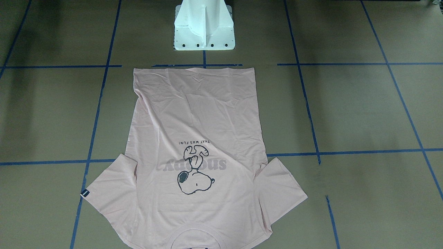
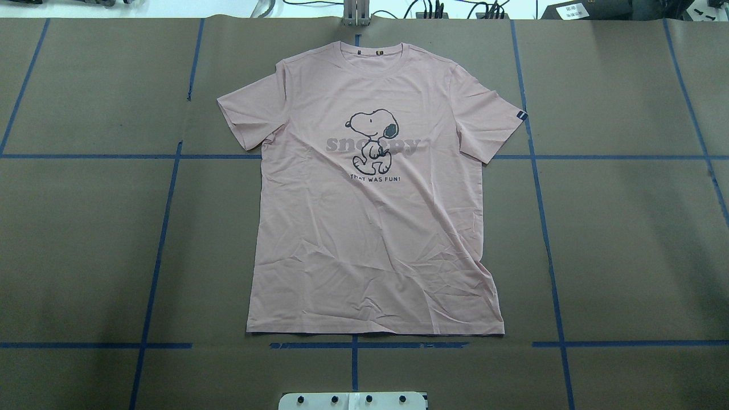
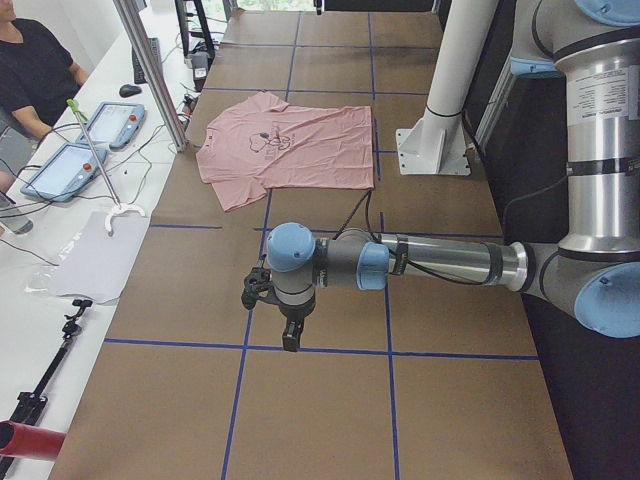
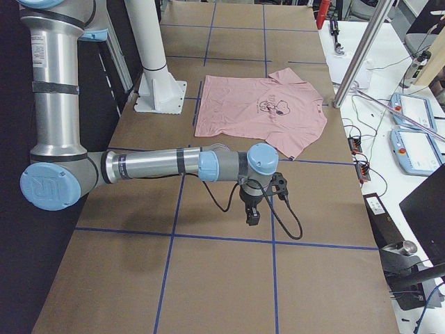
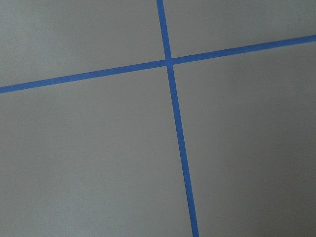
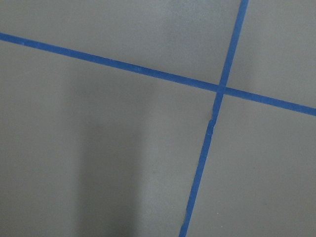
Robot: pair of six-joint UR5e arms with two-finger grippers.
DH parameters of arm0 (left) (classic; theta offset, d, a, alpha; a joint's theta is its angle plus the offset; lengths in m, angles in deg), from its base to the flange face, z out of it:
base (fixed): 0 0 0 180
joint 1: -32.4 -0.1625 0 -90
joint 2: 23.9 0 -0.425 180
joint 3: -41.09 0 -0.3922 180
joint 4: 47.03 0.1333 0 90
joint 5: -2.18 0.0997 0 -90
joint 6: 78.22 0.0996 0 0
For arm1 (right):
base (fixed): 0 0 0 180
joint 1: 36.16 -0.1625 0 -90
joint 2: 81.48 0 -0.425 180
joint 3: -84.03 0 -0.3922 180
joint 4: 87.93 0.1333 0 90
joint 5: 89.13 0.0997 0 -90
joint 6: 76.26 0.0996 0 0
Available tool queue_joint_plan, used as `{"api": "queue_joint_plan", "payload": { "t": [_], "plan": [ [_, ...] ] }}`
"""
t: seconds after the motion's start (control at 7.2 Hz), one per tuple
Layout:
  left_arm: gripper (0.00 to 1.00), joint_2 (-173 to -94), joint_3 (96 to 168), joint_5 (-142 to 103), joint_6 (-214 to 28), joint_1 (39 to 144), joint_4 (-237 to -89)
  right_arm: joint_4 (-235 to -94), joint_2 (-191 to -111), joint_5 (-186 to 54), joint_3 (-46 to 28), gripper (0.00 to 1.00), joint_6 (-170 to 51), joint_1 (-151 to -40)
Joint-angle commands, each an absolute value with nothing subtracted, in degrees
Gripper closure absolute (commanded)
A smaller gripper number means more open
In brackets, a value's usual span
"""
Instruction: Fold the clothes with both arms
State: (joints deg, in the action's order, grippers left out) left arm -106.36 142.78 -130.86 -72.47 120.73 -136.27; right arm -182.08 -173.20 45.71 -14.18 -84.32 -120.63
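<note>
From across the counter (image 1: 346,110) you see one shirt (image 1: 193,103) lying flat, print up. Its hem is near the white pedestal (image 1: 204,31) and its collar is at the view's bottom edge. Both sleeves are spread out, and the one on the robot's right carries a small dark tag (image 1: 84,193). Blue tape lines (image 1: 349,64) mark the counter into squares.

From overhead you get the same single shirt, with the collar on the far side and the hem towards the pedestal. One Snoopy figure sits over the grey lettering.

From the left end, the left arm (image 3: 440,262) reaches out low over bare counter. Its end effector (image 3: 290,338) points down by a tape line, well apart from the shirt. You cannot tell from here whether it is released or clenched. Two tablets (image 3: 60,170) lie on the side bench, with a person (image 3: 35,60) seated beside them.

From the right end, the right arm (image 4: 153,165) does likewise. Its end effector (image 4: 252,214) hangs over bare counter, near the shirt's sleeve but not touching it, and its state cannot be told either.

Each wrist view gives you only bare counter and one crossing of two tape lines.
</note>
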Motion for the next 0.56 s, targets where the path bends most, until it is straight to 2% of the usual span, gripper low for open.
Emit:
{"api": "queue_joint_plan", "payload": {
  "t": [0.0, 0.42],
  "plan": [
    [0.0, -106.6, 144.7, -131.0, -72.5, 120.6, -136.6, -177.1, -173.5, 45.8, -13.8, 0.0, -84.3, -120.6],
    [0.0, -106.3, 148.0, -131.1, -72.6, 120.3, -138.6, -175.1, -171.0, 45.9, -12.7, 0.0, -80.0, -118.6]
  ]
}}
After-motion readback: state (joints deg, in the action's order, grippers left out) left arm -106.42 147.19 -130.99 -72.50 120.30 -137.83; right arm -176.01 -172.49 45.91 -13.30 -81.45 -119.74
